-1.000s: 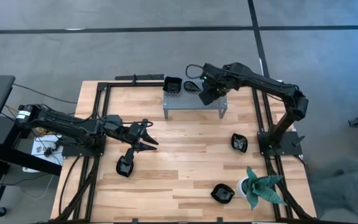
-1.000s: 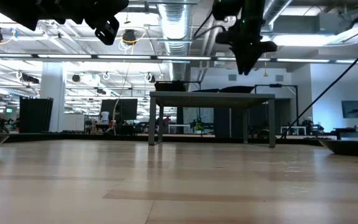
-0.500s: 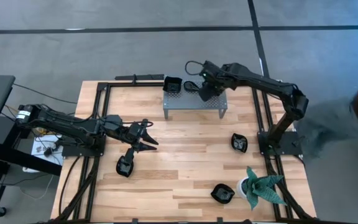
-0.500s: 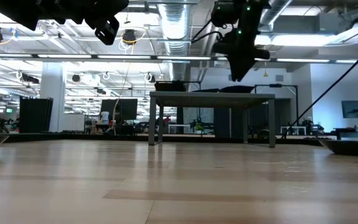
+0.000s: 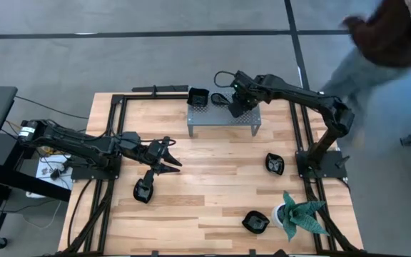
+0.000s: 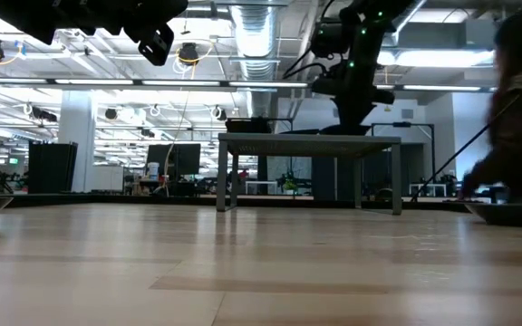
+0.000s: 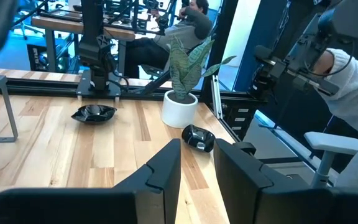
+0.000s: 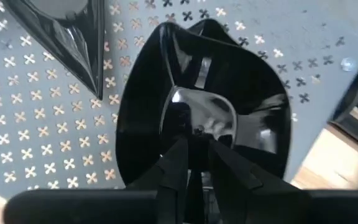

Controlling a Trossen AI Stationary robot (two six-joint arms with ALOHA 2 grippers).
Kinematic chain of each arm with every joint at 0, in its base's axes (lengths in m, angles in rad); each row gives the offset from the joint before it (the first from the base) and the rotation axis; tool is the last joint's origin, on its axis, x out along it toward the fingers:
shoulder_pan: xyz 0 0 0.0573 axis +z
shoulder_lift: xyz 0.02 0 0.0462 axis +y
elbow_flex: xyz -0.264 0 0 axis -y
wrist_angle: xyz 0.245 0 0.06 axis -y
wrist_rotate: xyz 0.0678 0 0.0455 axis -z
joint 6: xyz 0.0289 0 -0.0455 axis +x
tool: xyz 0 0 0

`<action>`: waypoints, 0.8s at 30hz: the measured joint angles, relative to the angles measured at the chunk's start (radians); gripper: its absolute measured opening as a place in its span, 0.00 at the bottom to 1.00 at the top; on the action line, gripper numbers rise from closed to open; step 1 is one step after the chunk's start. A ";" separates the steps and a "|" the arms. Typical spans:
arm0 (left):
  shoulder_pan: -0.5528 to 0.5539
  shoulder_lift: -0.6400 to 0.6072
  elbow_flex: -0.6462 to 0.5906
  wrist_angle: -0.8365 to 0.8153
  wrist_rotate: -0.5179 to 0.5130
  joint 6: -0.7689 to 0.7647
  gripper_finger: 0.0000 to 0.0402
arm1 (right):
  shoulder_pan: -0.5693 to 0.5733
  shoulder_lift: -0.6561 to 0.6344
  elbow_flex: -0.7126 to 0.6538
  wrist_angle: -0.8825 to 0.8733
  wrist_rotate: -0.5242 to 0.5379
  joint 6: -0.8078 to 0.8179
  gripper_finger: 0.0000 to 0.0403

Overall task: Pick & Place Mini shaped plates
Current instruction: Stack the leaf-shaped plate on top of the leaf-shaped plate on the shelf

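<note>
My right gripper (image 5: pixel 235 105) is low over the grey perforated shelf (image 5: pixel 212 118) and part open over a glossy black leaf-shaped mini plate (image 8: pixel 204 106). Two more black plates (image 5: pixel 198 97) (image 5: pixel 220 98) lie on the shelf; the right wrist view shows one (image 8: pixel 67 31) beside the plate under the gripper. My left gripper (image 5: pixel 168 158) hovers open over the table's left half, near a black plate (image 5: pixel 143 190) lying on the wood. Other plates (image 5: pixel 275 164) (image 5: pixel 255 221) lie on the right half. My right gripper does not yet pinch the leaf-shaped plate; its two fingers are over the side nearest the wrist. The fingers come from above, pointing down at the shelf. The plate lies roughly flat on the perforated top.
A green spiky plant in a white pot (image 5: pixel 297 214) stands at the near right corner, beside one plate. A black frame rail (image 5: pixel 113 135) borders the table. A person (image 5: pixel 387 32) is beyond the far right corner, and others show past the table in the left wrist view.
My right gripper, still part open, has moved a little toward the table's left over the shelf and come down to the shelf top. A person has come into the high view beyond the far right corner.
</note>
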 joint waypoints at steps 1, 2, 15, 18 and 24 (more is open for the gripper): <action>0.000 0.000 0.000 0.000 0.000 0.000 0.24 | 0.000 0.000 -0.008 0.011 0.000 0.000 0.15; 0.000 0.000 0.000 0.000 0.000 0.000 0.24 | 0.000 0.000 -0.014 0.023 0.000 0.000 0.15; 0.000 0.000 0.000 0.000 0.000 0.000 0.24 | -0.024 0.017 -0.023 0.078 -0.024 0.071 0.15; 0.000 0.000 0.000 0.000 0.000 0.000 0.24 | -0.033 0.043 -0.021 0.072 -0.029 0.084 0.15; 0.000 0.000 0.000 0.001 0.000 0.000 0.24 | -0.032 0.053 0.005 0.067 -0.050 0.024 0.15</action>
